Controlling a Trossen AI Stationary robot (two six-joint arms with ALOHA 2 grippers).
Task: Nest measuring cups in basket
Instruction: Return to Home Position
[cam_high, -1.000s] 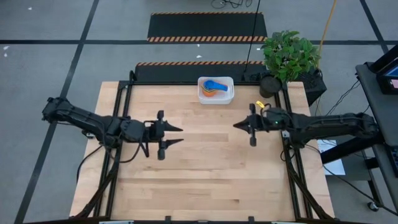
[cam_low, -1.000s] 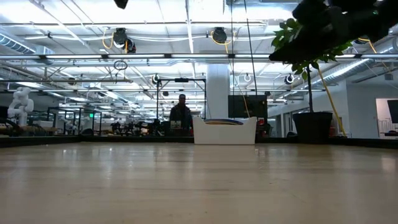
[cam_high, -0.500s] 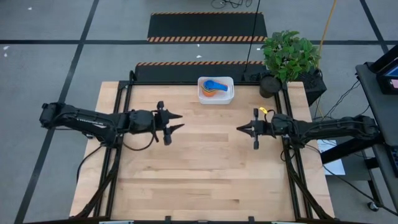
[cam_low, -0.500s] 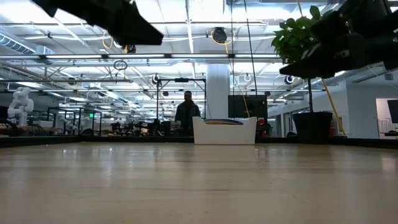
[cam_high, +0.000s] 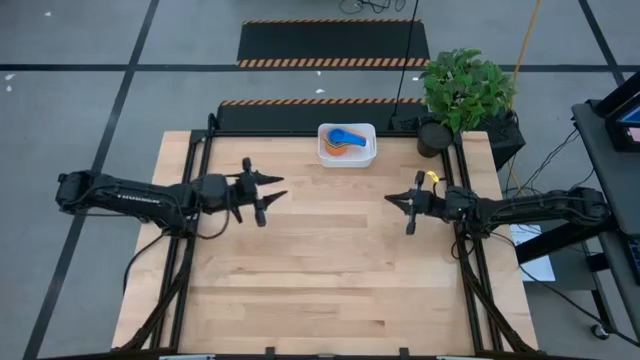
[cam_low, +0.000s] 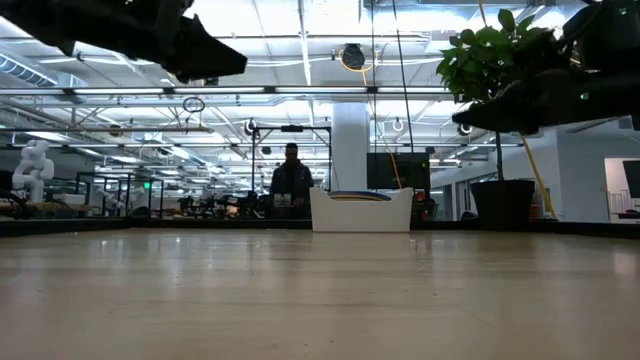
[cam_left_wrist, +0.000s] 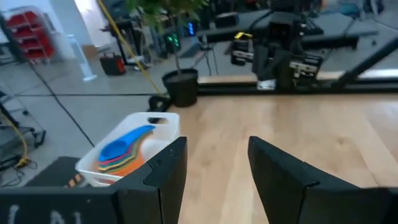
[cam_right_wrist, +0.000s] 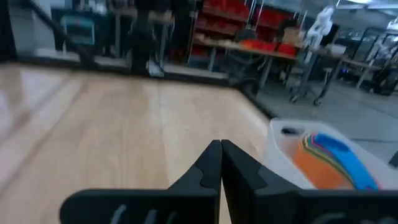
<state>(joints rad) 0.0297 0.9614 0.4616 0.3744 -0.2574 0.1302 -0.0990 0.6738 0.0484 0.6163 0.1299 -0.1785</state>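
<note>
Left arm: reaching in from the tabletop's (cam_high: 300, 290) left edge, held high and level over the wood.
Left pincer (cam_high: 274, 190): hovering above the tabletop, left of centre, holding nothing. Fingers (cam_left_wrist: 168, 174) are standing apart with a clear gap between them, moderately wide.
Basket (cam_high: 371, 152): sitting at the far edge of the tabletop, near the middle, farther back than both pincers and well apart from each. The low view is showing it upright on the wood.
Measuring cups (cam_high: 342, 139): lying nested inside the basket, as one stack. A blue cup is sitting on top, with orange showing beneath it and thin bands of other colours between; I cannot count the cups.
Right pincer (cam_high: 389, 199): hovering right of centre, pointing toward the left one. Its fingers are pressing together, no gap, gripping nothing.
Right arm: stretching in from the right edge.
Potted plant (cam_high: 465, 88): standing off the far right corner, in a black pot (cam_high: 432, 138).
Person (cam_low: 290, 180): standing far behind the tabletop, in the room.
</note>
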